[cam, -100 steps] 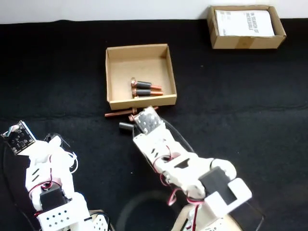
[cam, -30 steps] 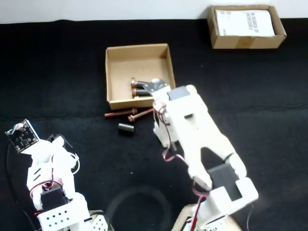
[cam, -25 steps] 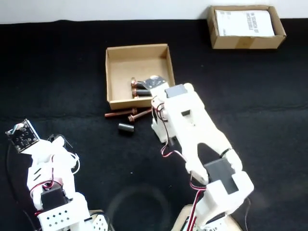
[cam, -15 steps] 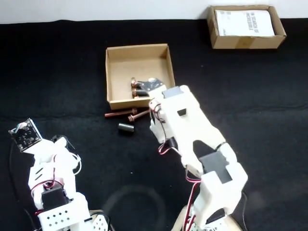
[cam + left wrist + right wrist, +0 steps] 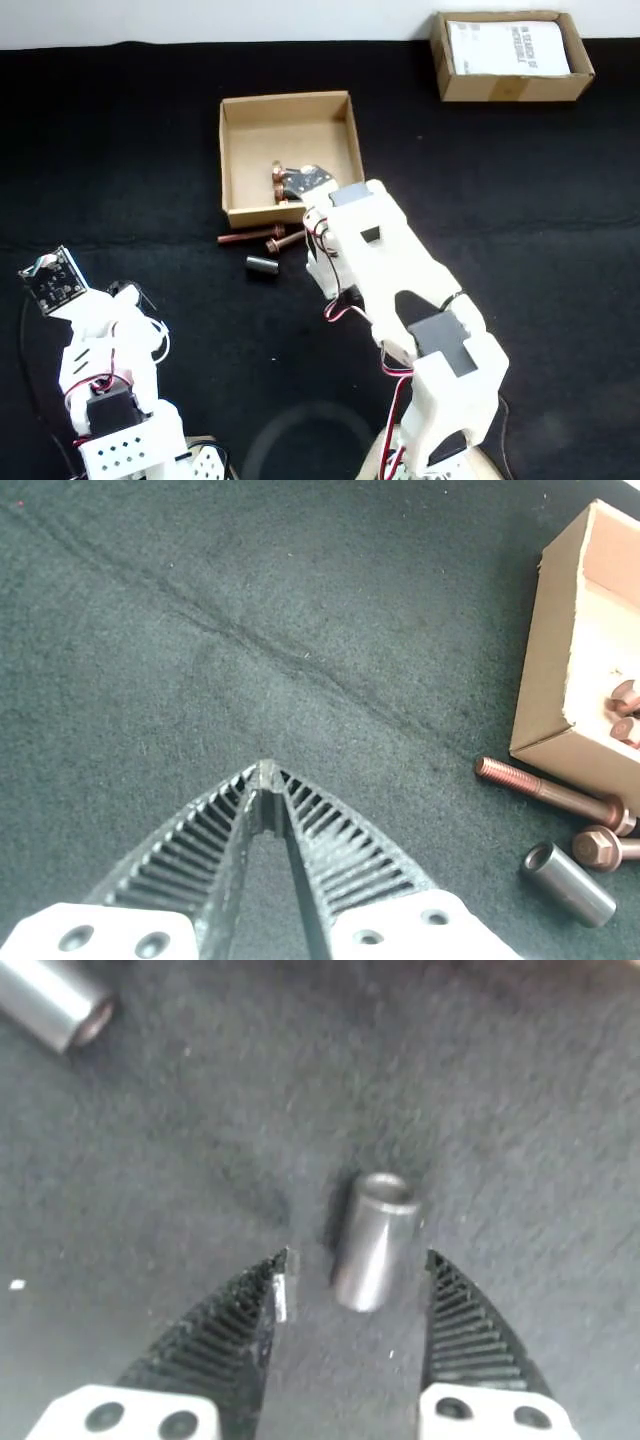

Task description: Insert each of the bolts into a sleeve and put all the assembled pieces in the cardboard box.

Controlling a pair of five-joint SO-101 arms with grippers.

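Grey metal sleeve [image 5: 375,1240], smooth cylinder, between my right gripper's [image 5: 358,1260] spread ribbed jaws; arm stretched to cardboard box's [image 5: 255,213] front edge. Left gripper [image 5: 268,776] clenched over black felt [image 5: 200,630].

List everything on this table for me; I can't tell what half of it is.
Cloth: one, black, covers the table.
Cardboard box: one, brown, open, mid-table.
Assembled pieces: two copper heads visible, inside that box, partly hidden.
Loose bolts: two, copper, on the cloth before the box.
Loose sleeves: two, dark grey, on the cloth in the right wrist view.
Second box: one, brown, far right, holding a white sheet.
Left gripper: one, black fingers, shut, over bare cloth.
Right gripper: one, black fingers, open, a sleeve between them.
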